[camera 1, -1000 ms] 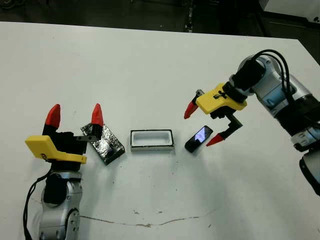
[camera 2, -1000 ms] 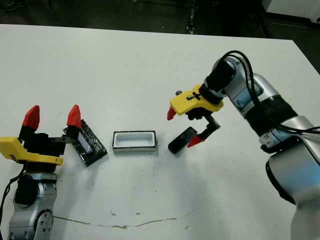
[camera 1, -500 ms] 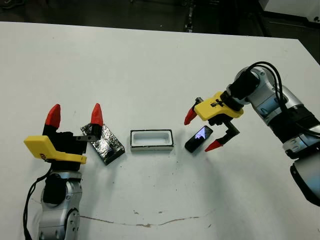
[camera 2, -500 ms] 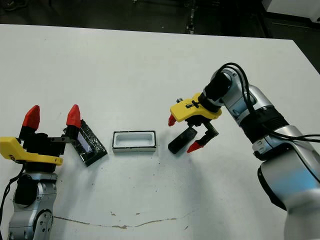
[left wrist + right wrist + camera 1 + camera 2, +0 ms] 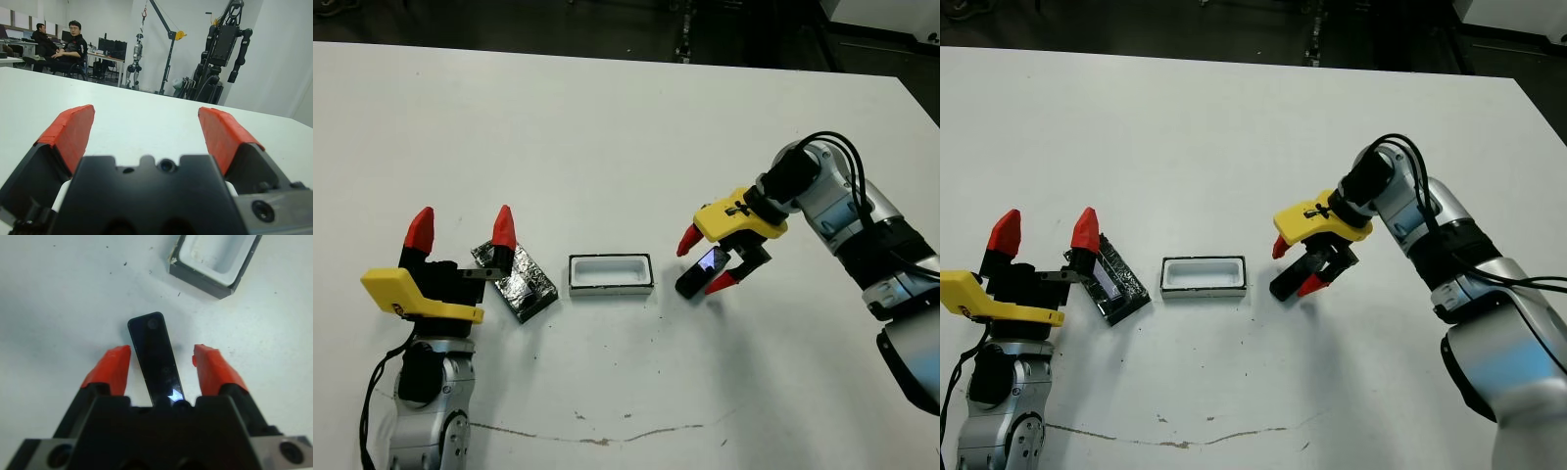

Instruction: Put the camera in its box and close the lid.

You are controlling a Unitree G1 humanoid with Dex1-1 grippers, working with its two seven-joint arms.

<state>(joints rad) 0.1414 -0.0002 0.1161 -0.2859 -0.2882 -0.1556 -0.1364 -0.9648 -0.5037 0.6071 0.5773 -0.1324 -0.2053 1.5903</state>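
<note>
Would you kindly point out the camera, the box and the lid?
camera (image 5: 155, 357), right wrist view, middle of its glossy face.
box (image 5: 611, 285), left eye view, near black wall.
lid (image 5: 521, 285), left eye view, crinkled foil surface.

You see the small flat black camera bar with a glossy reflective face (image 5: 703, 270) lying flat on the white tabletop (image 5: 607, 137), angled diagonally, just to the right of the box. The box, a shallow rectangular tray with black outer walls and white lining (image 5: 611, 273), sits open and empty, its long side running left to right. The lid, a flat black rectangular cover with crinkled silvery foil (image 5: 517, 282), lies flat and skewed, near the box's left end but apart from it.
</note>
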